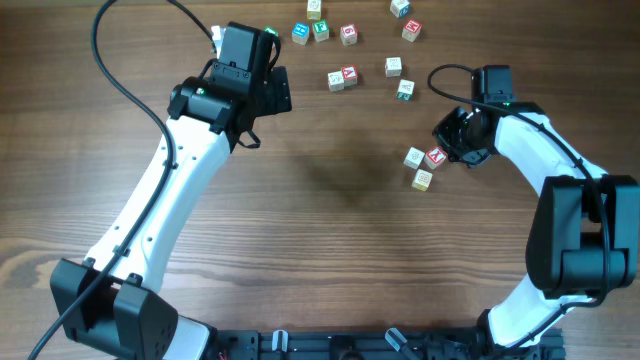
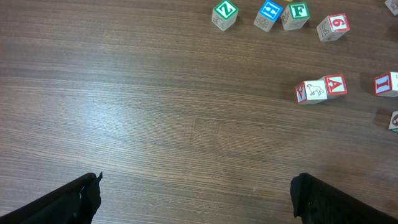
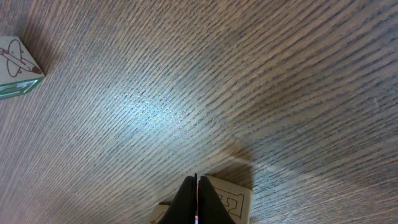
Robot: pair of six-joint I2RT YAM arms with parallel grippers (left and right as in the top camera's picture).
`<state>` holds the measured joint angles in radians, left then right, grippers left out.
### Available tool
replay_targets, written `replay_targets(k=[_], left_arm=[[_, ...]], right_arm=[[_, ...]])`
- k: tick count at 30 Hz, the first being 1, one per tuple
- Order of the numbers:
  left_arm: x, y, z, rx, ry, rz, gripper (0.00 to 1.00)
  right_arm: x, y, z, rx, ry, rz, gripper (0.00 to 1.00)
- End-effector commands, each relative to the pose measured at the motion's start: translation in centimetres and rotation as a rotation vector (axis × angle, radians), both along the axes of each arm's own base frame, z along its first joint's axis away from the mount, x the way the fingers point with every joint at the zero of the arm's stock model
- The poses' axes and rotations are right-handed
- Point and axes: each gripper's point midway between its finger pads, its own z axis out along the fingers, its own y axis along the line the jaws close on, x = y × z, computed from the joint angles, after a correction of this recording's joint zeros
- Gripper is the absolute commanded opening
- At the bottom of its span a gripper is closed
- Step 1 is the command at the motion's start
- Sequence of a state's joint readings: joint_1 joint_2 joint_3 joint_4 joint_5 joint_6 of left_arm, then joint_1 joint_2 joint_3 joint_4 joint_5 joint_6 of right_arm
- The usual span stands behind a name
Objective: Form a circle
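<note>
A cluster of three small cubes (image 1: 424, 166) is seen on the right side of the brown wooden worktop (image 1: 330, 230); two of the cubes are pale, and the third is a red-faced cube (image 1: 435, 156); they are packed close together, and no full ring is made by them.

The right tool (image 1: 447, 150) is held low, just beside the red-faced cube; whether the cube is touched cannot be told. Its fingers are pressed together, and nothing is held between them. In the right wrist view a pale cube (image 3: 227, 200) is seen right behind the joined tips; a green-edged cube (image 3: 15, 68) lies well apart from them, at the upper left.

The left tool (image 1: 272, 92) is held over bare wood at the upper left, well apart from the cluster; its fingers (image 2: 74, 199) are spread wide, and nothing is held.

More cubes are scattered near the far edge; a green Z cube (image 2: 224, 14), a blue cube (image 2: 268, 14) and a green F cube (image 2: 297, 14) are lined up close together; a red A cube (image 2: 334, 86) is pressed against a cube with an animal drawing (image 2: 314, 91).
</note>
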<state>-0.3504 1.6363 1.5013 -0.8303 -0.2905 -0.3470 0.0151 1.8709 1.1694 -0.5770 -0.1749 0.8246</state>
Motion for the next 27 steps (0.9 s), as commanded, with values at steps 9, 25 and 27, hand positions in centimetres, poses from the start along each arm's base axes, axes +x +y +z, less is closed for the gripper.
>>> replay_targets(k=[9,25,27], left_arm=[[0.1,0.2,-0.2,-0.003,0.001,0.012,1.0],[0.1,0.2,-0.2,-0.003,0.001,0.012,1.0],[0.1,0.2,-0.2,-0.003,0.001,0.012,1.0]], right_arm=[[-0.1,0.1,-0.2,-0.002,0.005,0.023,0.04],[-0.3,-2.1,-0.5,-0.125,0.017,-0.013,0.04],[-0.8,-2.1,-0.6,-0.127,0.038,-0.012,0.05]])
